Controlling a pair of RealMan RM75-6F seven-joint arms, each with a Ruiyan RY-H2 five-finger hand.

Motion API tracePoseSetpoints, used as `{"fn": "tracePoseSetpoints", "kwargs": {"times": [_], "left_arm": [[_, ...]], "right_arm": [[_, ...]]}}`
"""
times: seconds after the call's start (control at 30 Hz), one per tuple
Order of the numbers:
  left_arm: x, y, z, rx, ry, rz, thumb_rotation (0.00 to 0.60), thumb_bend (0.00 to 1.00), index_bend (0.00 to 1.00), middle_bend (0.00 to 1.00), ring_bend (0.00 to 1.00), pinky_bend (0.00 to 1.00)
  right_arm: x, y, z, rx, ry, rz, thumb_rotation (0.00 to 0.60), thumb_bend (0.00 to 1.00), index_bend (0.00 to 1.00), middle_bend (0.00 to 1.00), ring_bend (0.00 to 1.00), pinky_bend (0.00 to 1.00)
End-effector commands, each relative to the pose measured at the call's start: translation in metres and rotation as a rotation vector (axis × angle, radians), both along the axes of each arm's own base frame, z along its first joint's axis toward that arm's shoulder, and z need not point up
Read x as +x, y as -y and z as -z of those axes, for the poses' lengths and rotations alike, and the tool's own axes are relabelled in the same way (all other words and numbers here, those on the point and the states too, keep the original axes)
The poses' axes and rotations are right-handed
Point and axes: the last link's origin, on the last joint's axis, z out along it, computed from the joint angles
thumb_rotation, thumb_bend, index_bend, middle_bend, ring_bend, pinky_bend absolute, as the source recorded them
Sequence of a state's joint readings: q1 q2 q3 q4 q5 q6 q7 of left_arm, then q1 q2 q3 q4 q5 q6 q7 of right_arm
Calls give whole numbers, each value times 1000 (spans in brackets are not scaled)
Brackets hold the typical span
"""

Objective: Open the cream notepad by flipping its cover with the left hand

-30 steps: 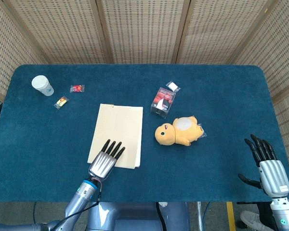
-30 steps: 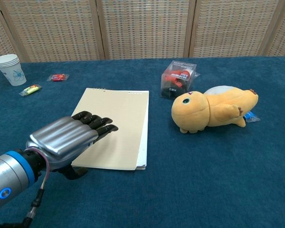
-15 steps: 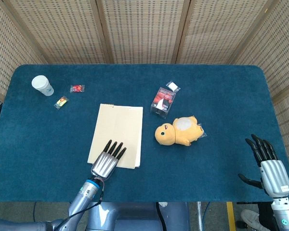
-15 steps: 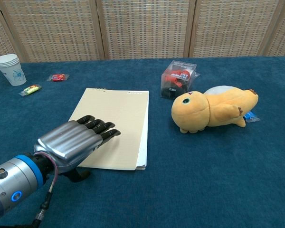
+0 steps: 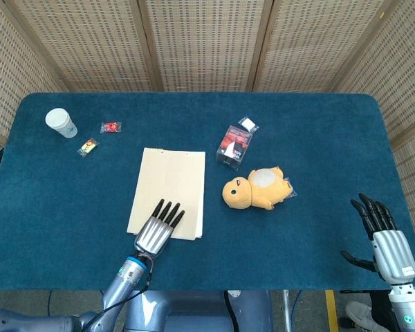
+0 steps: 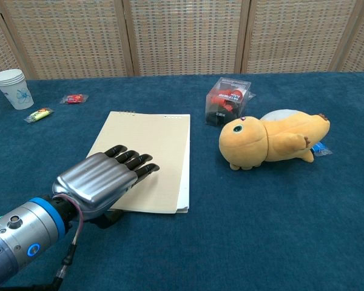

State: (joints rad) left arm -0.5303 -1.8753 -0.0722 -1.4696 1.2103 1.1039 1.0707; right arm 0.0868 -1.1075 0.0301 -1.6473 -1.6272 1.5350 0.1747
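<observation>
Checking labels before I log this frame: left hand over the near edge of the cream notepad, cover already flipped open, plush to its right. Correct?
One error: the cover is not flipped open. In the chest view the cream notepad lies closed and flat, with the left hand over its near edge, palm down. The yellow plush does lie to its right.

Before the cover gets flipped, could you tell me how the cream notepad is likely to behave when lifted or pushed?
The cream notepad looks thin and flat, so it is probably light and may slide on the blue tabletop rather than stay put. Its cover appears to be plain card, likely to bend when lifted at one edge. The left robot hand lying over its near corner may help pin it.
</observation>
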Motion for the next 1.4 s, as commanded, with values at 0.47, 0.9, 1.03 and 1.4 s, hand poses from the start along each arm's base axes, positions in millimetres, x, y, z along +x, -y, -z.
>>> {"fn": "tracePoseSetpoints", "kwargs": {"times": [0.47,0.9,1.03,1.4], "left_arm": [[-1,-6,7,2,-23,-12,600,458,0,0,0,0],[10,-17,10,23,-9,-16,600,580,0,0,0,0],[13,-19,10,34,-11,-10,600,662,0,0,0,0],[12,-28,6,64,-25,-31,600,677,0,0,0,0]], "right_arm": [[1,-1,0,1,14,-3,600,0,0,0,0,0],[2,-1,1,8,32,-14,600,0,0,0,0,0],[2,-1,1,11,38,-20,600,0,0,0,0,0],[3,-3,0,5,51,-26,600,0,0,0,0,0]]}}
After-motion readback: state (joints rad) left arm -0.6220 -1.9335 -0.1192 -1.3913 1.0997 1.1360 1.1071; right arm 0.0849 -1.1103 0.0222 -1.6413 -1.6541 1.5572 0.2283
